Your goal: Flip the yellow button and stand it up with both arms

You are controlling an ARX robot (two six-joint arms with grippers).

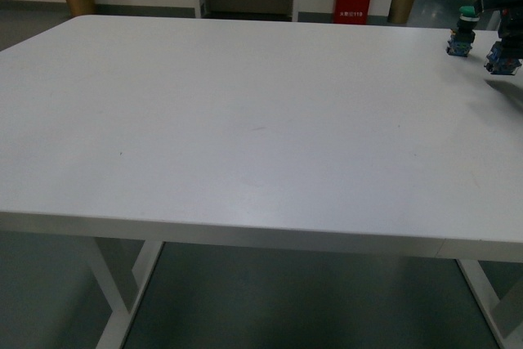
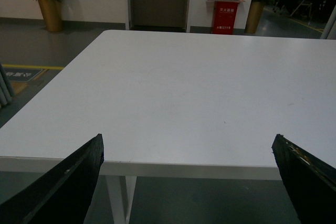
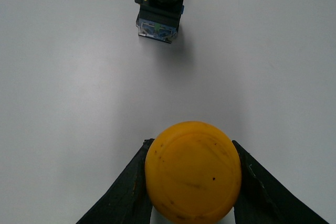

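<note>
1. Yellow fills the lower centre of the right wrist view: the yellow button (image 3: 192, 171), cap toward the lens, is pinched between the right end effector's (image 3: 192, 148) closed-in fingers, probably for turning over.
2. The left end effector (image 2: 187, 140) gapes wide and empty at its frame's lower corners, likely ready to assist.
3. Farther, upper centre, the green button (image 3: 160, 9) stands apart on the white counter (image 1: 245, 120).
4. The cap hides its neck and block, so contact with the counter is unclear; the front view's right edge crops that arm.
</note>
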